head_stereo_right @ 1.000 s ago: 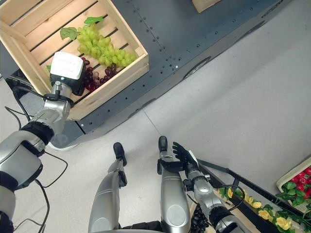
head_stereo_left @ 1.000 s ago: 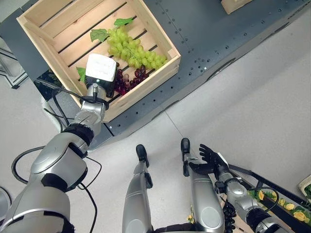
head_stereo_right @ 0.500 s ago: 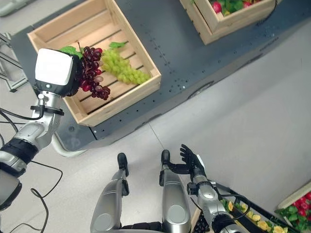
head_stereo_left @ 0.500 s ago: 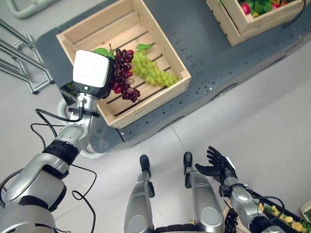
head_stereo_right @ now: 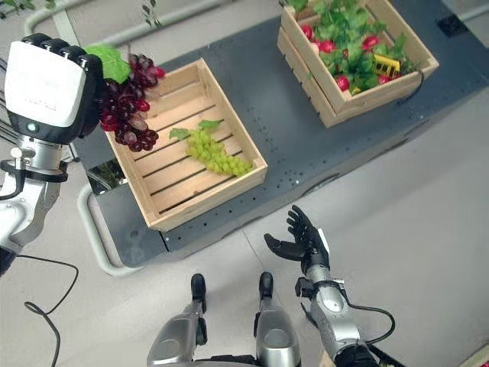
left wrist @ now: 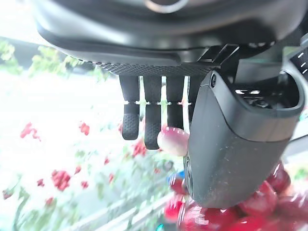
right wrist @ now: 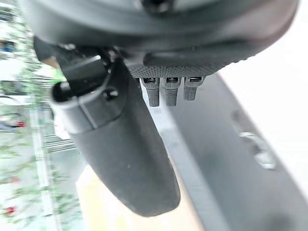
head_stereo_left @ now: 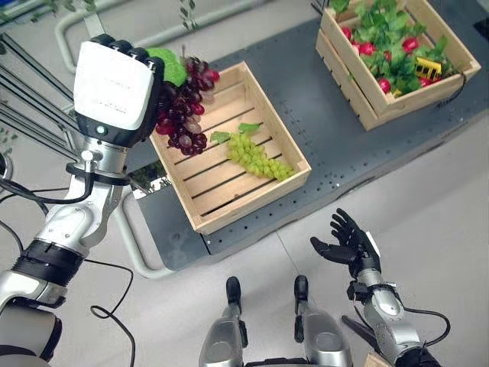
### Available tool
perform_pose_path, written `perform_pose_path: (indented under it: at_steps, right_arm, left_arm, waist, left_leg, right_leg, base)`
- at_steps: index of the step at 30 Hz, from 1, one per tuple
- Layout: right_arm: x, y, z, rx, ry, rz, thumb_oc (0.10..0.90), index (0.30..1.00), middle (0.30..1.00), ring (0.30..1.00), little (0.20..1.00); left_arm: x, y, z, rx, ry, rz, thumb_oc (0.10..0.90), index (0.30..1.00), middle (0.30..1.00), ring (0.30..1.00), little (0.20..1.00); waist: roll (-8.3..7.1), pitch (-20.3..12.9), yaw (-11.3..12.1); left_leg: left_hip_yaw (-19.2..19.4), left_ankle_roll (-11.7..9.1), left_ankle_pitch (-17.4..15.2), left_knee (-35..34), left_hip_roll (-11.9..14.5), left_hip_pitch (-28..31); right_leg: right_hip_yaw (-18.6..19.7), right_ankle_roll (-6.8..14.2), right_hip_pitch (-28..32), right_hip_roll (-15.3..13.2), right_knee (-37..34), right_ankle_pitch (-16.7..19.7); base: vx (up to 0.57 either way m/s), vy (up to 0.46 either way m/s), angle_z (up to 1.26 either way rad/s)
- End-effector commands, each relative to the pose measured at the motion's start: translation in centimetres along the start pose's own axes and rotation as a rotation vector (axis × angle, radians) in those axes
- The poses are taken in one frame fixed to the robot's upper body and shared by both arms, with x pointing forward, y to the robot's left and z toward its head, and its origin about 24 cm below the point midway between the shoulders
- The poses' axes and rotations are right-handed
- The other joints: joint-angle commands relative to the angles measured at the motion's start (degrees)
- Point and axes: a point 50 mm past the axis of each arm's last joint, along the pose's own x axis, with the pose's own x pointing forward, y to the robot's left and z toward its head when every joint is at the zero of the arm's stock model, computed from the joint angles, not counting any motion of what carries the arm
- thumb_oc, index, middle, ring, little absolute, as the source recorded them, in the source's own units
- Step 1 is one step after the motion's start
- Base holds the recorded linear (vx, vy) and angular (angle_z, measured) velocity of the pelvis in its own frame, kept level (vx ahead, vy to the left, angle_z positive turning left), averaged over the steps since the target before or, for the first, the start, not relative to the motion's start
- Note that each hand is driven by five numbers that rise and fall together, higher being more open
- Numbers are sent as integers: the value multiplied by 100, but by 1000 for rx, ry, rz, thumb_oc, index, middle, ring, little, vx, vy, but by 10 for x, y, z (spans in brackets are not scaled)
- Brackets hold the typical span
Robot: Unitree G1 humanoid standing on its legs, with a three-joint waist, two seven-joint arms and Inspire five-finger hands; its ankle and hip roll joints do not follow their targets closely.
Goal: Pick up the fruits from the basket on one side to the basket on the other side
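The left hand (head_stereo_left: 114, 92) is curling round the red grape bunch (head_stereo_left: 183, 107), holding it above the wooden crate (head_stereo_left: 252, 92); the green grapes (head_stereo_left: 256, 157) are lying inside, awaiting transfer. The right hand (head_stereo_left: 348, 245) is moving up and forward, spread.

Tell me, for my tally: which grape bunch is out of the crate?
The dark red grapes, held up in the left hand; the green grapes lie in the crate.
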Motion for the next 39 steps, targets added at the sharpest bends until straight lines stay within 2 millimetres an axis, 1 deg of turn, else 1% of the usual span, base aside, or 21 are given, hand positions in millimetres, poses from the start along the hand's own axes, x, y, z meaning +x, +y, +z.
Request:
perform_pose_path:
  at_steps: [1, 3, 7, 8, 9, 12, 13, 15, 18, 19, 22, 24, 27, 29, 30, 32, 35, 36, 37, 38, 39]
  right_arm:
    - [-22, -5, 6, 1, -44, 74, 800, 900, 900, 900, 900]
    - [-20, 2, 26, 85, -88, 161, 800, 900, 900, 900, 900]
    - [-17, 14, 47, 170, -138, 289, 800, 900, 900, 900, 900]
    - [-16, 22, 62, 206, -180, 362, 800, 900, 900, 900, 900]
    - [-16, 24, 65, 214, -190, 381, 800, 900, 900, 900, 900]
    - [-11, 37, 93, 275, -244, 516, 800, 900, 900, 900, 900]
    - [-11, 39, 95, 281, -246, 528, 800, 900, 900, 900, 900]
    - [-5, 53, 114, 360, -264, 659, 800, 900, 900, 900, 900]
    - [-5, 69, 125, 453, -265, 765, 800, 900, 900, 900, 900]
    - [-4, 76, 130, 467, -272, 807, 800, 900, 900, 900, 900]
    - [-4, 86, 139, 463, -300, 842, 800, 900, 900, 900, 900]
    - [-3, 88, 143, 436, -323, 839, 800, 900, 900, 900, 900]
    - [0, 90, 151, 333, -375, 819, 800, 900, 900, 900, 900]
    - [3, 90, 157, 214, -431, 779, 800, 900, 900, 900, 900]
    - [3, 90, 158, 196, -440, 766, 800, 900, 900, 900, 900]
    - [4, 89, 164, 60, -512, 716, 800, 900, 900, 900, 900]
    - [6, 88, 174, -90, -598, 644, 800, 900, 900, 900, 900]
    - [7, 88, 175, -98, -603, 637, 800, 900, 900, 900, 900]
    - [8, 88, 179, -163, -640, 601, 800, 900, 900, 900, 900]
    - [9, 88, 182, -187, -647, 595, 800, 900, 900, 900, 900]
    - [10, 88, 183, -170, -634, 603, 800, 900, 900, 900, 900]
  left_arm:
    - [-4, 11, -15, 58, 35, 86, 400, 300, 300, 300, 300]
    - [-13, 11, -10, 43, 18, 93, 400, 300, 300, 300, 300]
    - [-24, 9, -4, 16, 5, 108, 400, 300, 300, 300, 300]
    - [-28, 8, 1, 0, 3, 118, 400, 300, 300, 300, 300]
    - [-29, 8, 2, -4, 2, 119, 400, 300, 300, 300, 300]
    - [-36, 5, 11, -36, -7, 130, 400, 300, 300, 300, 300]
    - [-37, 5, 12, -39, -7, 131, 400, 300, 300, 300, 300]
    - [-38, 5, 18, -69, -18, 141, 400, 300, 300, 300, 300]
    - [-35, 6, 22, -94, -25, 144, 400, 300, 300, 300, 300]
    - [-33, 6, 24, -109, -30, 141, 400, 300, 300, 300, 300]
    - [-28, 7, 28, -129, -34, 138, 400, 300, 300, 300, 300]
    - [-26, 8, 28, -142, -34, 135, 400, 300, 300, 300, 300]
    - [-24, 8, 28, -159, -33, 131, 400, 300, 300, 300, 300]
    - [-22, 8, 29, -176, -36, 134, 400, 300, 300, 300, 300]
    - [-21, 9, 31, -183, -36, 136, 400, 300, 300, 300, 300]
    - [-19, 10, 34, -195, -40, 142, 400, 300, 300, 300, 300]
    - [-13, 13, 38, -219, -45, 157, 400, 300, 300, 300, 300]
    - [-13, 14, 38, -221, -45, 159, 400, 300, 300, 300, 300]
    - [-10, 16, 40, -237, -44, 171, 400, 300, 300, 300, 300]
    - [-8, 19, 41, -246, -46, 180, 400, 300, 300, 300, 300]
    - [-7, 21, 41, -253, -47, 187, 400, 300, 300, 300, 300]
  waist:
    - [45, -1509, -106]
    - [33, -1669, -87]
    - [15, -1816, -55]
    - [-2, -1872, -31]
    - [-3, -1885, -25]
    - [-30, -1980, 53]
    - [-28, -1986, 61]
    - [-35, -2056, 160]
    - [-40, -2123, 221]
    - [-42, -2167, 256]
    - [-49, -2221, 293]
    - [-54, -2260, 318]
    - [-61, -2325, 347]
    - [-63, -2364, 361]
    - [-64, -2371, 364]
    - [-66, -2394, 371]
    - [-62, -2414, 392]
    - [-60, -2416, 393]
    - [-53, -2430, 399]
    - [-53, -2442, 407]
    - [-52, -2447, 411]
  left_leg:
    - [-73, 42, -72, 7, -102, -92]
    - [-42, 48, -128, 7, -75, 0]
    - [-33, 51, -181, 7, -65, 69]
    - [-29, 59, -202, 7, -68, 94]
    - [-31, 61, -207, 7, -69, 98]
    - [-45, 61, -238, 7, -80, 130]
    - [-46, 61, -240, 7, -81, 132]
    - [-70, 70, -270, 7, -86, 162]
    - [-85, 71, -287, 7, -89, 165]
    - [-98, 68, -297, 7, -90, 162]
    - [-96, 64, -299, 7, -79, 160]
    - [-104, 66, -304, 7, -75, 166]
    - [-100, 65, -319, 7, -65, 167]
    - [-100, 66, -328, 7, -57, 166]
    - [-104, 65, -330, 7, -57, 164]
    - [-112, 66, -345, 7, -59, 164]
    - [-123, 66, -369, 7, -60, 172]
    - [-122, 67, -371, 7, -59, 176]
    - [-120, 69, -382, 7, -61, 190]
    - [-118, 71, -391, 7, -60, 200]
    - [-112, 70, -394, 7, -56, 210]
  right_leg:
    - [183, -141, -171, -82, -125, 391]
    - [179, -124, -127, -98, -125, 363]
    - [178, -115, -95, -106, -125, 334]
    - [178, -110, -76, -104, -125, 323]
    - [179, -110, -73, -103, -125, 320]
    - [161, -108, -42, -106, -125, 307]
    - [159, -107, -40, -107, -125, 306]
    - [135, -108, -14, -120, -125, 292]
    - [114, -103, 2, -126, -125, 278]
    - [96, -99, 11, -131, -125, 264]
    - [87, -88, 11, -138, -125, 261]
    - [74, -79, 17, -145, -125, 260]
    - [67, -68, 10, -150, -125, 252]
    - [80, -55, -8, -156, -125, 260]
    - [87, -51, -14, -157, -125, 265]
    - [106, -44, -18, -160, -125, 260]
    - [124, -35, -20, -162, -125, 259]
    - [126, -35, -19, -162, -125, 260]
    - [137, -31, -8, -163, -125, 260]
    - [144, -25, 0, -165, -125, 257]
    - [148, -22, 6, -167, -125, 257]
  base:
    - [50, -4, -4]
    - [52, -10, -4]
    - [27, -7, -5]
    - [16, -6, -7]
    - [18, -8, -5]
    - [0, 0, 0]
    - [0, 0, 0]
    - [0, 0, 0]
    - [0, 0, 0]
    - [0, 0, 0]
    - [0, 0, 0]
    - [0, 0, 0]
    - [30, 1, 4]
    - [0, 0, 0]
    - [0, 0, 0]
    - [0, 0, 0]
    - [0, 0, 0]
    - [0, 0, 0]
    - [0, 0, 0]
    - [0, 0, 0]
    - [0, 0, 0]
